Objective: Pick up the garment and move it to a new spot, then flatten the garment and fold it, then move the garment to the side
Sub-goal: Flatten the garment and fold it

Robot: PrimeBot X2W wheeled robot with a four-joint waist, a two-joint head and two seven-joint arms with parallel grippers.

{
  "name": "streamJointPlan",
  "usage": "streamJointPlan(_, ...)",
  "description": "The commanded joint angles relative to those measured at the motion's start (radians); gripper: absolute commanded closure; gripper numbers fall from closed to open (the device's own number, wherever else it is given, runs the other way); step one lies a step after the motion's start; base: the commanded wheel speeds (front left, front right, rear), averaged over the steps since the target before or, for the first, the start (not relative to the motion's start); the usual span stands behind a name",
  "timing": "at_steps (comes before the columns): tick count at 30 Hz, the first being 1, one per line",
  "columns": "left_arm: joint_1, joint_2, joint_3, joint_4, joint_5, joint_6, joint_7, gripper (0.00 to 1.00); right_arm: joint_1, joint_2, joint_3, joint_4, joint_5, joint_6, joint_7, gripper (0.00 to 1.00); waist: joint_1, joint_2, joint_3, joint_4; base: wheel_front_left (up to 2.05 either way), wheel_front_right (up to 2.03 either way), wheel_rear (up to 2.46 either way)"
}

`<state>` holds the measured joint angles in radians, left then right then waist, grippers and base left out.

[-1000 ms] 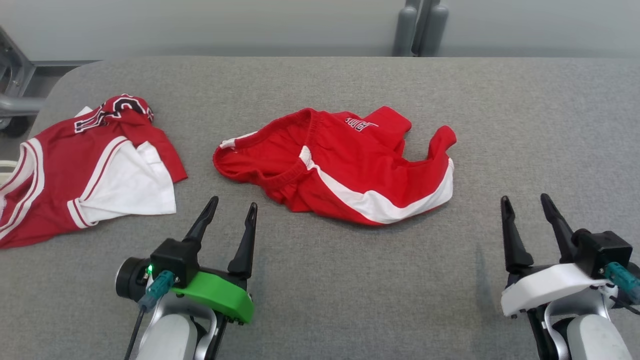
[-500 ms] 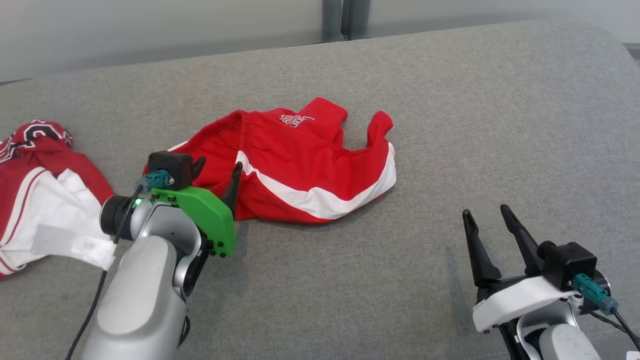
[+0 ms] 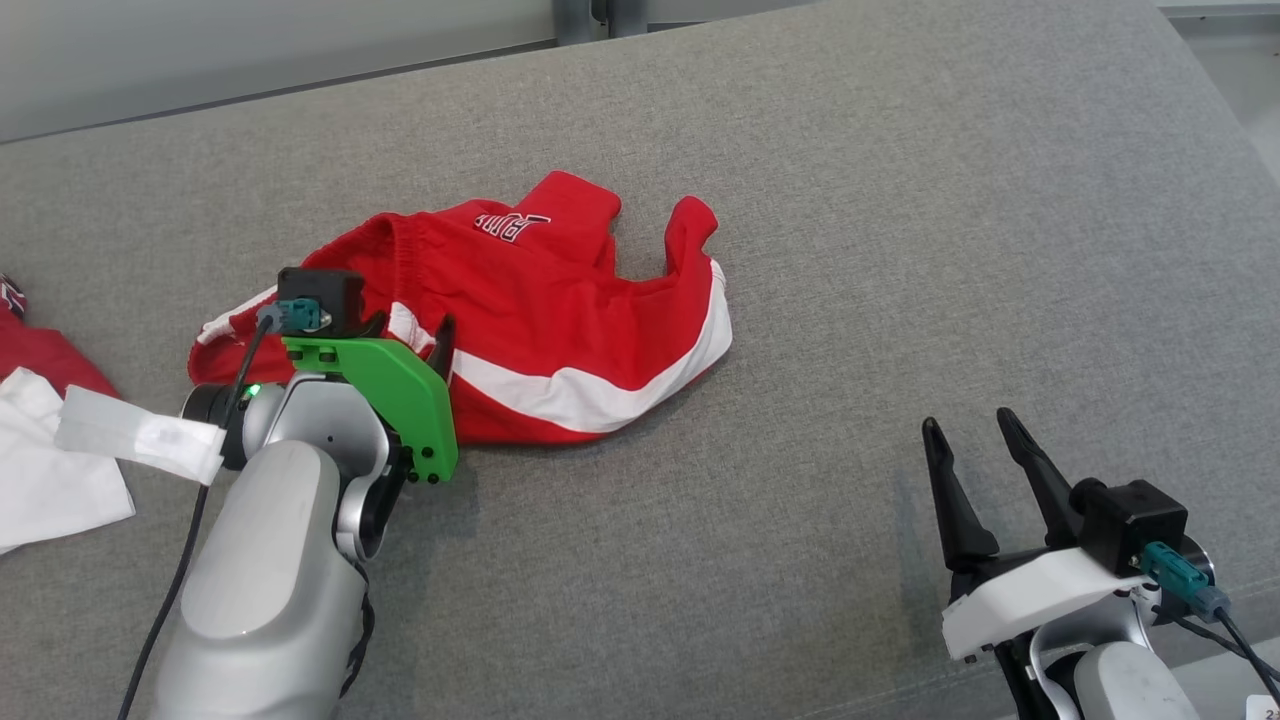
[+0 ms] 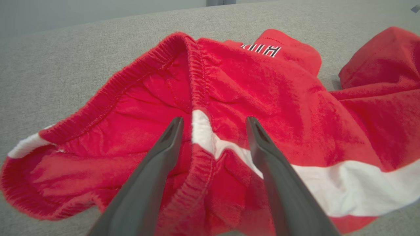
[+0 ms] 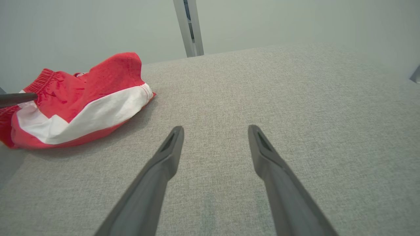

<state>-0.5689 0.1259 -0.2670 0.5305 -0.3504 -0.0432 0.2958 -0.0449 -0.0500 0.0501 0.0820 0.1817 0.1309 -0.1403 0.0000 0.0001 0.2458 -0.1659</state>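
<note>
**Left gripper (image 4: pixel 214 122) astride red shorts (image 3: pixel 570 300)**

Saw its fingers (image 4: pixel 157 157) spread wide, one either side of the elastic waistband (image 4: pixel 198 75) fold, not clamped; found the shorts crumpled on the grey cushion (image 3: pixel 900 250); noted right gripper (image 3: pixel 968 422) likewise spread, well apart, over bare fabric

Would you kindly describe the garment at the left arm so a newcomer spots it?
On the grey fabric tabletop, crumpled red cloth shorts lie straddled by the left gripper's fingers. Unlike the white-and-red garment at the left edge, they show an elastic waistband.
</note>
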Motion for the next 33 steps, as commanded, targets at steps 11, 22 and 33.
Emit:
streamJointPlan(11, 0.040, -0.009, 0.045, -0.056, -0.034, 0.055, -0.092, 1.00, -0.011, -0.001, -0.007, 0.008, -0.006, 0.000, -0.007, 0.00, 0.0000, -0.0001, -0.005, 0.020, 0.00, 0.00, 0.00)
streamJointPlan(22, 0.290, -0.017, 0.133, -0.272, -0.075, 0.175, -0.193, 1.00, 0.016, -0.001, -0.014, -0.009, -0.025, 0.000, 0.023, 0.00, 0.0000, -0.0001, -0.033, 0.067, 0.00, 0.00, 0.00)
streamJointPlan(33, 0.444, -0.039, 0.146, -0.365, -0.141, 0.160, -0.256, 0.00, 0.033, -0.001, -0.014, -0.025, -0.034, 0.000, 0.055, 0.00, 0.0000, -0.0001, -0.072, 0.101, 0.00, 0.00, 0.00)
